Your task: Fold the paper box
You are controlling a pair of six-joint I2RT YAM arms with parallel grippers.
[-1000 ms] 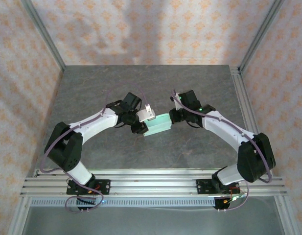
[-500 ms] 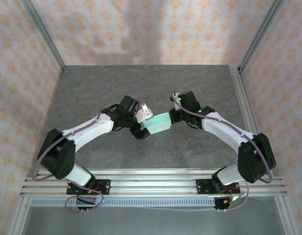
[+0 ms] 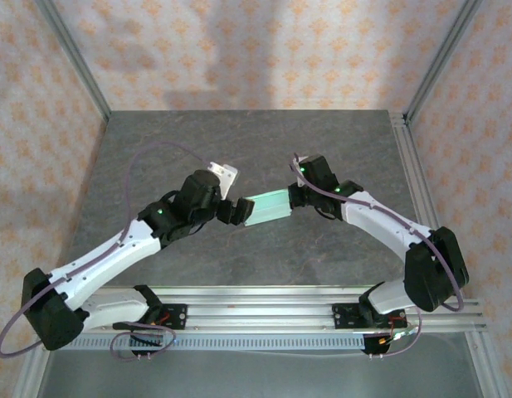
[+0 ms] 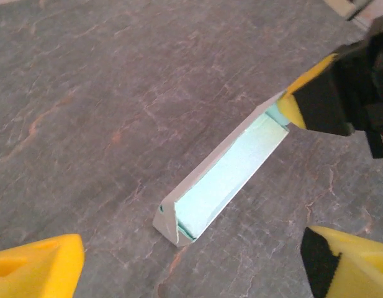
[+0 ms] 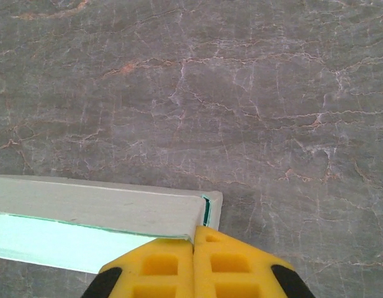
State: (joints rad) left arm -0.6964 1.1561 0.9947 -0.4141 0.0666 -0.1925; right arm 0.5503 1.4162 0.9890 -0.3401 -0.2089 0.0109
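I have the paper box [image 3: 268,206] near the middle of the worktop [image 3: 156,149], roughly as far from the back edge as from the near edge. It shows as a long, narrow, collapsed strip running left to right between the two arms.

The right gripper [image 3: 294,199] has its jaws pressed together on the box's right end. From the right wrist I see its two yellow pads [image 5: 160,267] meeting with no gap, pinching the card right at the corner of the box [image 5: 85,214], where a pale grey-white face folds over a mint-green one.

The left gripper [image 3: 241,212] sits just beside the box's left end with its jaws spread wide. From the left wrist its yellow fingertips [image 4: 36,270] stand at the two bottom corners of the view, well apart, and neither touches the card. The box [image 4: 222,177] stretches away from them on a slant, a pale face on top and a mint face below, and the right gripper [image 4: 293,105] clamps its far end. I cannot tell whether the near end rests on the worktop [image 4: 85,93] or hangs above it.
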